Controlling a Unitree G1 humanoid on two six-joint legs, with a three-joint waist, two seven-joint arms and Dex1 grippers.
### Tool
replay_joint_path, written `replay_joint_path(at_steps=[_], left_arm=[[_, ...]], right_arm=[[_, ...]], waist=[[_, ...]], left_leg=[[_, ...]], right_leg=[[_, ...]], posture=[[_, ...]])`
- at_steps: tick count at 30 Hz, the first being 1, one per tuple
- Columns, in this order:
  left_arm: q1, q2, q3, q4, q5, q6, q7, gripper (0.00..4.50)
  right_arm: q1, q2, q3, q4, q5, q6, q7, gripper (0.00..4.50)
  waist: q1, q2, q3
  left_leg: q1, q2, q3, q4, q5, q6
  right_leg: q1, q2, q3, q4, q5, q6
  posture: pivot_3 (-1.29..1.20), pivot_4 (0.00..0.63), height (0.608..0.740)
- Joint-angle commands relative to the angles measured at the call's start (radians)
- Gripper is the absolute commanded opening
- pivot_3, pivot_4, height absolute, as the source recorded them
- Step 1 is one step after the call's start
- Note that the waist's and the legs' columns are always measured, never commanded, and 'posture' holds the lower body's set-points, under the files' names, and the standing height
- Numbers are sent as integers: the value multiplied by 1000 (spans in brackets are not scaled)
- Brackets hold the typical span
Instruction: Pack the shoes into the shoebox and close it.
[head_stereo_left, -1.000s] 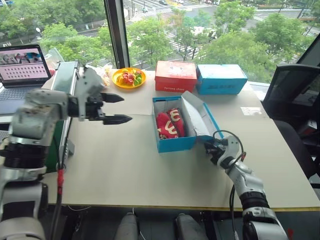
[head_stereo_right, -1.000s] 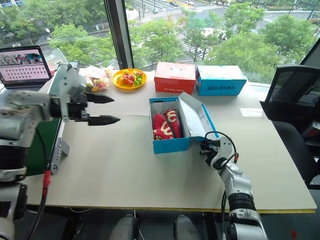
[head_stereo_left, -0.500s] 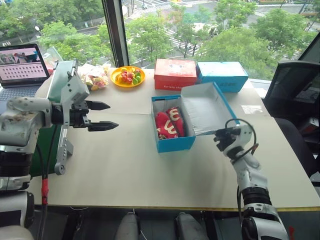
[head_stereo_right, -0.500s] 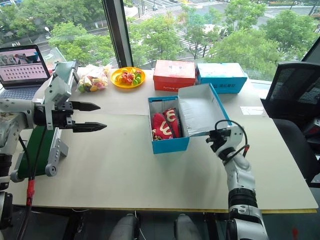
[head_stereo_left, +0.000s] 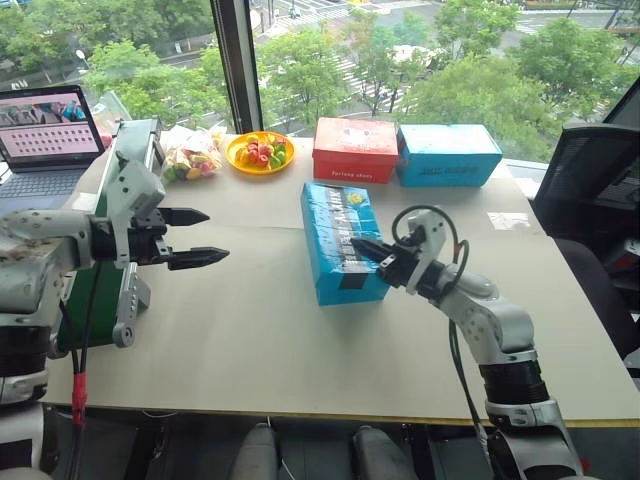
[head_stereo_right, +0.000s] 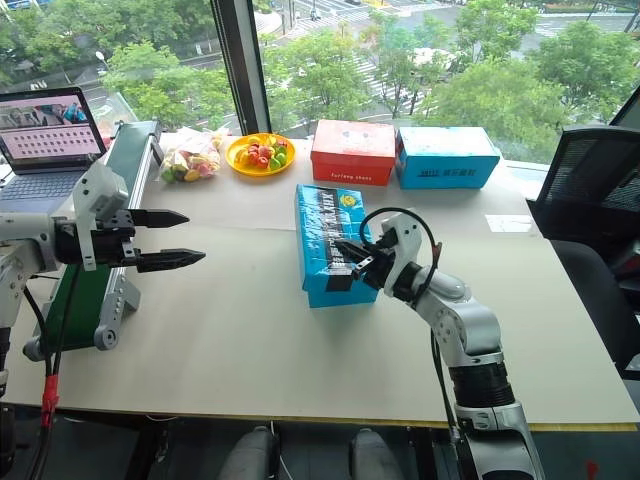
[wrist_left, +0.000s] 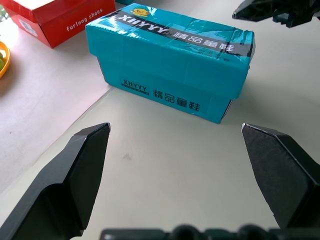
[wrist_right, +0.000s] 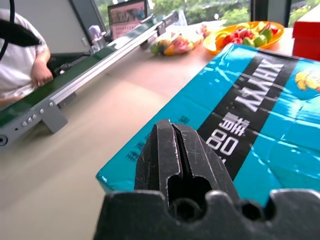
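Observation:
The shoebox (head_stereo_left: 340, 235) is bright blue with a black printed band and stands mid-table with its lid down flat. The shoes are hidden inside it. My right gripper (head_stereo_left: 358, 245) is shut with nothing in it. Its tips lie over the lid's near right part, close to the front edge; in the right wrist view the tips (wrist_right: 170, 135) sit just above the black band. My left gripper (head_stereo_left: 212, 235) hovers open well to the left of the box, pointing at it. In the left wrist view its fingers (wrist_left: 75, 165) frame the box's (wrist_left: 170, 75) side from a distance.
Behind the shoebox stand a red box (head_stereo_left: 355, 150) and a plain blue box (head_stereo_left: 448, 155). A yellow plate of fruit (head_stereo_left: 258, 152) and a fruit bag (head_stereo_left: 190, 158) sit at the back left. A green conveyor (head_stereo_left: 120, 200) and a laptop (head_stereo_left: 45, 130) are at the left. A chair (head_stereo_left: 595, 170) stands at the right.
The lid has swung from upright down onto the box, hiding the shoes. My right gripper rose and moved left over the lid. The left gripper drifted slightly left, still open.

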Motion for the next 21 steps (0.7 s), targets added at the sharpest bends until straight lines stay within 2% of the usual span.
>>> replay_joint_path(at_steps=[1, 6, 8, 11, 15, 21], left_arm=[[7, 14, 52, -54, -29, 13, 28, 4500], [31, 0, 58, -91, -47, 25, 61, 4500], [46, -8, 62, -108, -53, 26, 76, 4500], [51, -35, 81, -127, -63, 18, 121, 4500], [65, -46, 91, -178, -81, 34, 160, 4500], [104, -45, 115, -227, -105, 55, 194, 4500]], right_arm=[[-173, 21, 59, 72, -63, -28, 34, 80], [-409, 67, 127, 389, -197, -171, 90, 80], [-511, 86, 190, 605, -306, -284, 98, 80], [-607, 154, 209, 886, -381, -416, 85, 80], [-649, 213, 228, 1156, -479, -548, 42, 80], [-627, 228, 166, 1257, -489, -617, 53, 80]], waist=[[-3, 0, 0], [-14, 0, 0], [-14, 0, 0], [-11, -1, 0], [-14, -2, 1], [-19, -2, 1]], left_leg=[[0, 0, 0, 0, 0, 0], [0, 1, 1, 0, 0, 0], [0, 1, 0, 0, 0, 0], [0, 0, 1, -1, 0, 0], [0, 0, 0, -5, 0, 0], [3, 0, -1, -6, 0, 0]], right_leg=[[0, 0, 0, 0, 0, 0], [0, 1, 0, 1, 0, 0], [0, 0, 0, 0, 0, -1], [-1, 0, -1, -1, 4, -7], [-2, 0, -1, -1, 4, -8], [1, 0, -1, 0, 5, -8]], posture=[[0, 150, 739], [0, 150, 739], [0, 150, 739], [0, 150, 739], [0, 150, 739], [0, 150, 739]])
